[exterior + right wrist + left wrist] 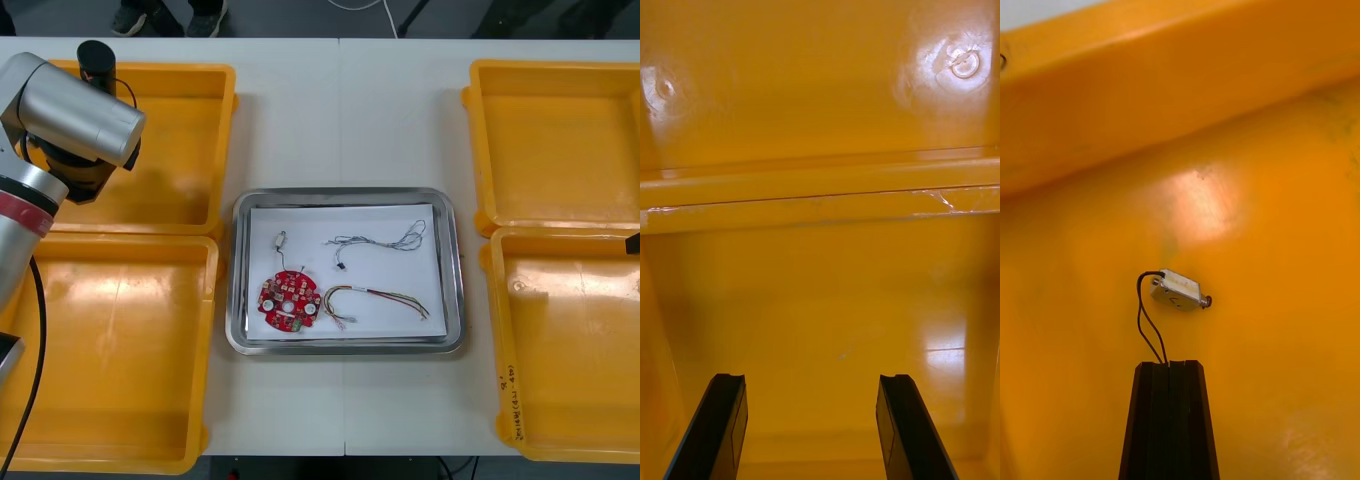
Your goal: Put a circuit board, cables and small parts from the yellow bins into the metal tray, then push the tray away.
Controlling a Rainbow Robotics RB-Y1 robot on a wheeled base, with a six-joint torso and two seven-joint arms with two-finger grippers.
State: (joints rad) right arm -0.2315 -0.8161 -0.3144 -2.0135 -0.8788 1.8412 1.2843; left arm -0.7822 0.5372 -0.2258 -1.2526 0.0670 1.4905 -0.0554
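Now | tray [455, 285]: 1 board [289, 300], 2 cables [380, 240] | left fingers [1156, 397] pinch part [1178, 291] | right fingers [722, 420] spread

Lab: yellow bins [560, 140], robot arm [80, 115]

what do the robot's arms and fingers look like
The left arm is silver-grey rounded cylinders with a red band, black joints and a black cable alongside. The left gripper and right gripper have flat, square-tipped black fingers.

The front view looks steeply down on the table [340, 120] from above; the 2 wrist views hang close over yellow bins [820, 187] it also shows.
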